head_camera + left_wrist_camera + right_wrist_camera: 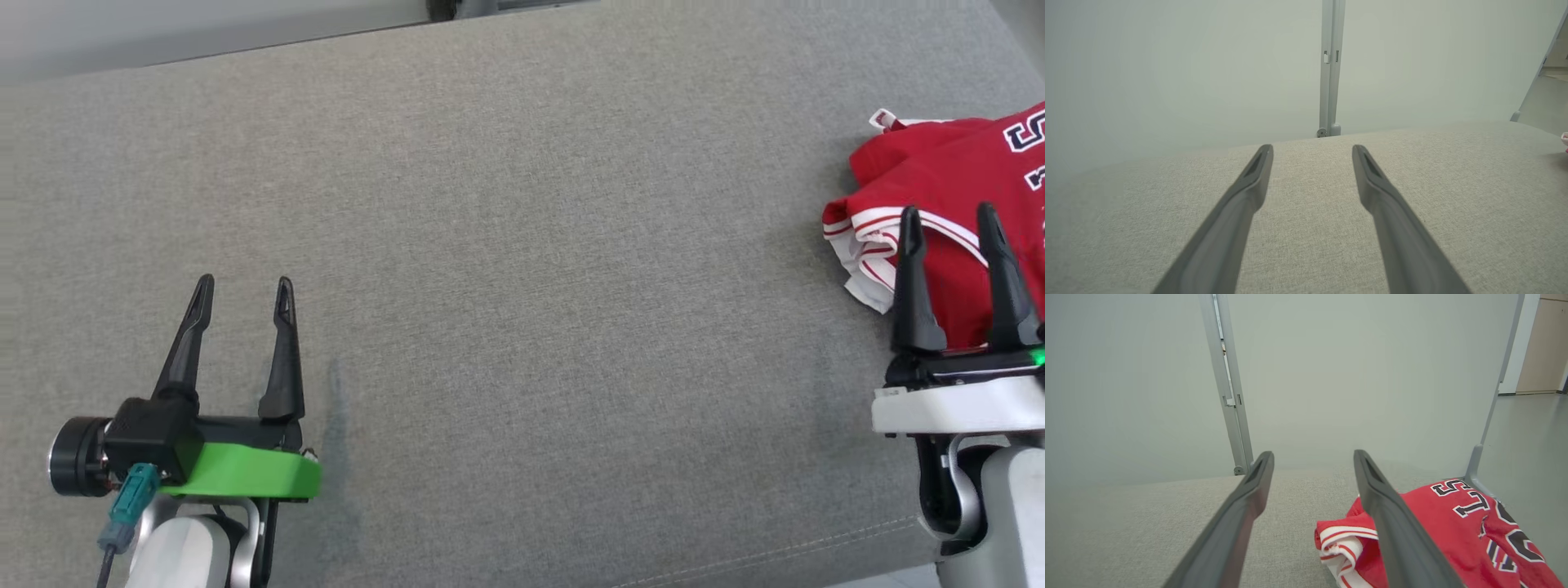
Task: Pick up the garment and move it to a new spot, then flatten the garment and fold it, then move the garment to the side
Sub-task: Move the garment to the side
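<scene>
Red knit jersey garment (939,180) with white striped trim and black-and-white lettering: found bunched in a compact heap at the right edge of the frame, on a grey woven upholstered surface (522,245). This placement is judged to fit either a heap awaiting pick-up or a loosely folded piece set aside.

Right gripper (949,209): shown at lower right, fingers spread wide, nothing held. Its tips overlap the striped hem; contact cannot be told.

Left gripper (245,282): shown at lower left, well apart from the garment, fingers spread wide over bare fabric, nothing held.
</scene>
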Available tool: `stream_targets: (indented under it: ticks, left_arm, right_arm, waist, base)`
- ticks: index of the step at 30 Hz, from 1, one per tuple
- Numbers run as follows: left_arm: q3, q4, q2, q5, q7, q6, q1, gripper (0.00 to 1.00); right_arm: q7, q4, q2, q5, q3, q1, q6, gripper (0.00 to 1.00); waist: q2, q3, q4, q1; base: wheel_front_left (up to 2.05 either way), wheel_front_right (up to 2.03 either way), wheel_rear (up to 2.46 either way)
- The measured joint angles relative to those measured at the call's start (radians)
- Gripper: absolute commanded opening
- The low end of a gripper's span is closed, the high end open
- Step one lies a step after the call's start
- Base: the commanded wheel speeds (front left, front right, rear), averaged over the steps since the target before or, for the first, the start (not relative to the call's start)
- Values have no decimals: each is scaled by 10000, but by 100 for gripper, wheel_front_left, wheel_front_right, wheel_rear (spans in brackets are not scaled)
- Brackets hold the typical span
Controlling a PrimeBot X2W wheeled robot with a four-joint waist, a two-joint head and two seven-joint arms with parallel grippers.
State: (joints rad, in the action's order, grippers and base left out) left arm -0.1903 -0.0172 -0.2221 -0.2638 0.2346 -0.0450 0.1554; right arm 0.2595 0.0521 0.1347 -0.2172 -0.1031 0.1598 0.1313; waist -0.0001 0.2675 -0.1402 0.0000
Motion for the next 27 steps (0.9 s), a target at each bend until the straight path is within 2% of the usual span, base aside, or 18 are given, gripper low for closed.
stream_targets:
  ticks: [8,16,27]
  left_arm:
    - [242,77,19,-155,38,-247,-482,100]
    - [198,15,-109,-305,-100,-267,-1058,100]
    - [-67,75,-274,-351,-500,-253,-1723,100]
  right_arm:
    - [-178,44,-274,270,612,-355,0,100]
    - [-364,-245,-355,479,853,-989,0,100]
    - [-706,-151,-443,614,610,-2084,0,100]
  waist:
    - [0,-645,589,0]
    - [0,-1578,1077,0]
    - [1,-2507,1303,0]
  base:
    - [0,0,0]
    - [0,0,0]
    - [0,0,0]
